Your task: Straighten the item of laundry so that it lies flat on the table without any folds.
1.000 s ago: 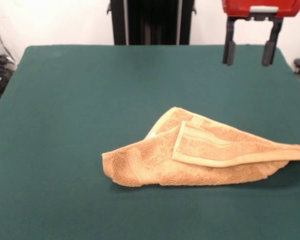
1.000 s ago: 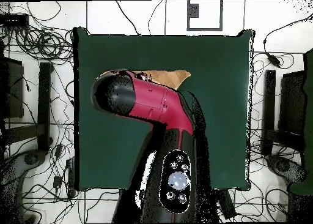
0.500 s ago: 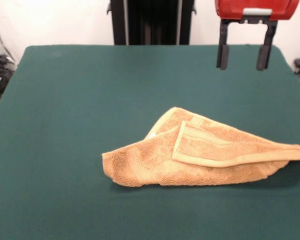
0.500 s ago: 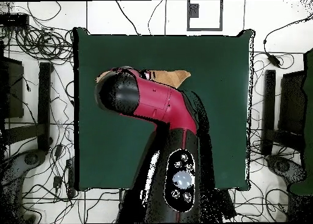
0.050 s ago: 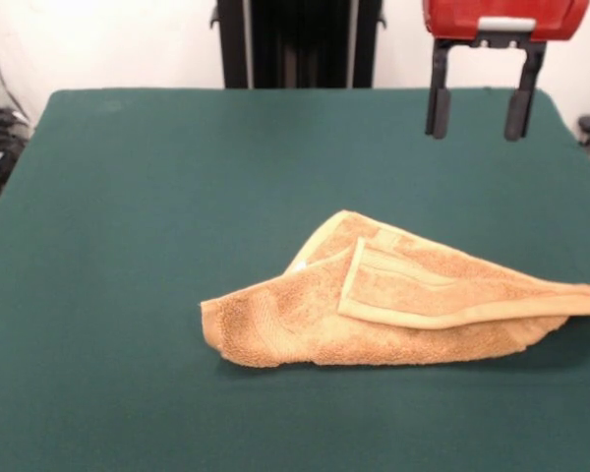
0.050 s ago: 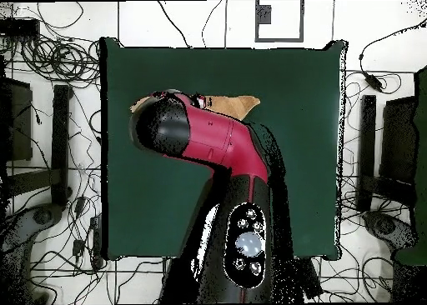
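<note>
Golden-tan terry hand towel (image 5: 393, 305) lies folded on dark green cloth table (image 5: 128, 246); black two-fingered gripper (image 5: 476, 116) hangs spread wide, empty; approach step, next descend onto overlapping flap.

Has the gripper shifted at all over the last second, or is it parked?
Yes. In the front view the gripper has slid slightly toward the picture's left and sits a touch lower against the table's far edge; since half a second ago it has barely moved.
</note>
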Controlling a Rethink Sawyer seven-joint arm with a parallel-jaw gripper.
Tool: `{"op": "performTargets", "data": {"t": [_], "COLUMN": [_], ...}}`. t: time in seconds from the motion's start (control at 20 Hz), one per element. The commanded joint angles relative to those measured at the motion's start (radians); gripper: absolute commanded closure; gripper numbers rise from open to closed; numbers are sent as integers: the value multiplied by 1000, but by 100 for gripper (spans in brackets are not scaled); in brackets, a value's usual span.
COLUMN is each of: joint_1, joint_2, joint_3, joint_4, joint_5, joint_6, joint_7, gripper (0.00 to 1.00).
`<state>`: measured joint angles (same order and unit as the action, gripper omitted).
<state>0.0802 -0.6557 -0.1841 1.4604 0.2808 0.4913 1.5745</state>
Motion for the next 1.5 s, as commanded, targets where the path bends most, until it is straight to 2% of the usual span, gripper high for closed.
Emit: {"op": "performTargets", "data": {"t": [0.05,0.35,0.7,1.5], "joint_1": [41,45,19,-92], "joint_2": [129,194,245,273], "joint_3": [91,52,77,215], "joint_4": [3,-147,-191,-92], "joint_5": [2,-22,-26,-60], "joint_6": [64,140,85,-96], "joint_7": [199,184,149,67], "gripper": [0,0,0,0]}}
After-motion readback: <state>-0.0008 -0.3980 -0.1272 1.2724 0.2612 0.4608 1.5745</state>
